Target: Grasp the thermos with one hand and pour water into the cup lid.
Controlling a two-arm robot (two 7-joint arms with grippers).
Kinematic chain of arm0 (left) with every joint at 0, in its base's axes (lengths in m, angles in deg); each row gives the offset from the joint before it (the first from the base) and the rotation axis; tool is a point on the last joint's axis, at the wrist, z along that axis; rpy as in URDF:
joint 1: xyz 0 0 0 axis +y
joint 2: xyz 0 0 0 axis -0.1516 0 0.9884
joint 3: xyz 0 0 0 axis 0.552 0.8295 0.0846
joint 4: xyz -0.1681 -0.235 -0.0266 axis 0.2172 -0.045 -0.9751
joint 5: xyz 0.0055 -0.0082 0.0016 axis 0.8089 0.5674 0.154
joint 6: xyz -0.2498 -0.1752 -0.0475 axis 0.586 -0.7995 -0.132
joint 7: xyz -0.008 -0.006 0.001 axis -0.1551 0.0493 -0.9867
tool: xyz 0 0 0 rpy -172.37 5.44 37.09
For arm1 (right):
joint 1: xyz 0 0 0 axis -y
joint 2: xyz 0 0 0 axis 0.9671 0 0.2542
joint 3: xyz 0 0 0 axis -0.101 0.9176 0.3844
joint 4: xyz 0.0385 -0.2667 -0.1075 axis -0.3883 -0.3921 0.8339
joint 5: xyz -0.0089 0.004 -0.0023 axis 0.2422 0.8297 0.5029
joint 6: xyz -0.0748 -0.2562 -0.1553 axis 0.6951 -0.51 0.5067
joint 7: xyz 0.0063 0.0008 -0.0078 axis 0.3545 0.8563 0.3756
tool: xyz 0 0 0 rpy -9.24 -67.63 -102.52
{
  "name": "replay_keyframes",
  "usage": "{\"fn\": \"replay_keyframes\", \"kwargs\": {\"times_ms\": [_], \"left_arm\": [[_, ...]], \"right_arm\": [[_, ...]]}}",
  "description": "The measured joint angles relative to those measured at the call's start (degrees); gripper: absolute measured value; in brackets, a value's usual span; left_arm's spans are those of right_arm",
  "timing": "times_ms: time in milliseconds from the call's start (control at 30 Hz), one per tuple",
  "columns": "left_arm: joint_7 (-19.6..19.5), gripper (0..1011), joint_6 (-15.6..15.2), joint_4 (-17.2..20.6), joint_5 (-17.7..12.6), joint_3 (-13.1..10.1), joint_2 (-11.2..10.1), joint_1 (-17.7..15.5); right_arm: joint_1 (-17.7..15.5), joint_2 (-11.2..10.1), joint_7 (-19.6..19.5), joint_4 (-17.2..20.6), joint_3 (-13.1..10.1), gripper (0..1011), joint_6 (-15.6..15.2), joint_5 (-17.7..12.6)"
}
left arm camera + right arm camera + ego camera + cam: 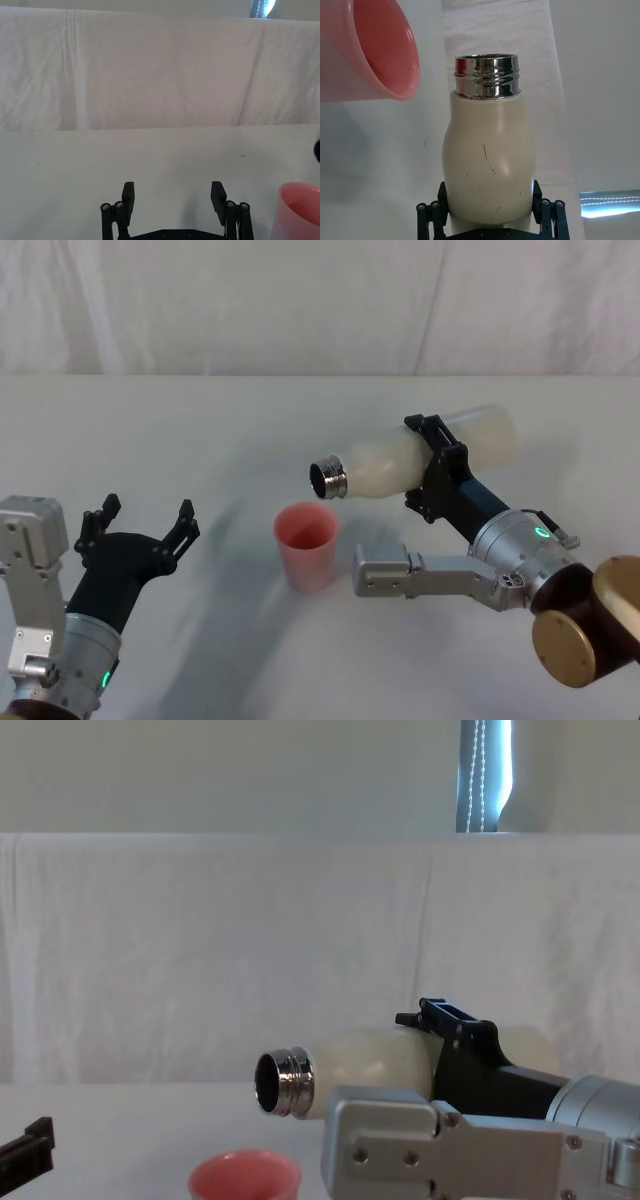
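White table (200,420) spread wide, and above it the thermos (420,455) lies tipped nearly flat in the air, chrome neck aimed at the cup lid (306,545). The right gripper (437,468) has its 2 jaws clamped round the bottle's middle. The pink cup lid stands upright just below the mouth; any water is hard to tell. Left gripper (140,528) hovers, spread wide, well left.

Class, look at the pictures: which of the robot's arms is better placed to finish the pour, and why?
The right. Its hand grips the thermos, tipped with its neck above the cup lid. The left hand is open, off to the side.
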Motion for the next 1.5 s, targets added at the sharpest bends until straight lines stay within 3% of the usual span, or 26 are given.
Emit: {"fn": "replay_keyframes", "kwargs": {"times_ms": [633,1500], "left_arm": [[0.00,1001,0.00,0.00,0.00,0.00,0.00,0.00],[0.00,1001,0.00,0.00,0.00,0.00,0.00,0.00]], "right_arm": [[1.33,-0.95,0.10,-1.36,0.76,962,0.26,0.21],[0.74,-2.15,-0.54,0.37,1.51,962,-0.90,2.69]]}}
